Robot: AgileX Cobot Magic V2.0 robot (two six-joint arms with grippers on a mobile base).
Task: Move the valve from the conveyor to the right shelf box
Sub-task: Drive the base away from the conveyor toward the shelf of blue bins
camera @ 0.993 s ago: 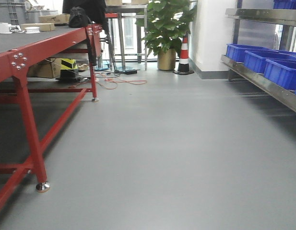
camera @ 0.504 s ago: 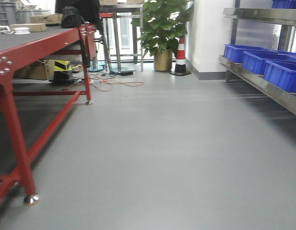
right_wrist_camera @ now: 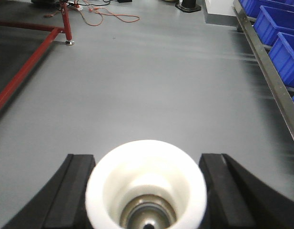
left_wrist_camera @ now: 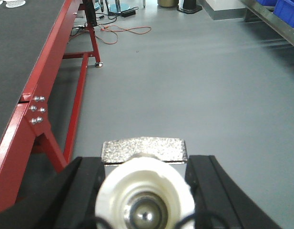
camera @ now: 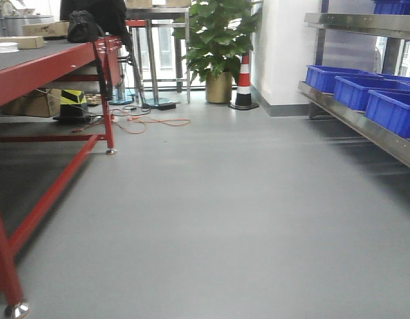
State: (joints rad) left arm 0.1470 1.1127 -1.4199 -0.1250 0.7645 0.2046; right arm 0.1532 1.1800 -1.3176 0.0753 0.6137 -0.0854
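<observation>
Through the left wrist camera we look along the left gripper (left_wrist_camera: 146,160). Its two black, matte, wedge-shaped fingers (left_wrist_camera: 82,191) rise from the bottom edge and point forward. Its jaws are drawn in, and we see their inner faces pressed against either side of a small silvery metal valve (left_wrist_camera: 145,149) with a round white plastic cap, held end-on to the lens.

The right gripper (right_wrist_camera: 147,157) has the same pose in its own wrist view, with black fingers (right_wrist_camera: 73,191) spread symmetrically and pointing forward. They close from both sides on a second valve (right_wrist_camera: 146,181), whose white cap fills the gap between them. We judge both grips level and centred.
</observation>
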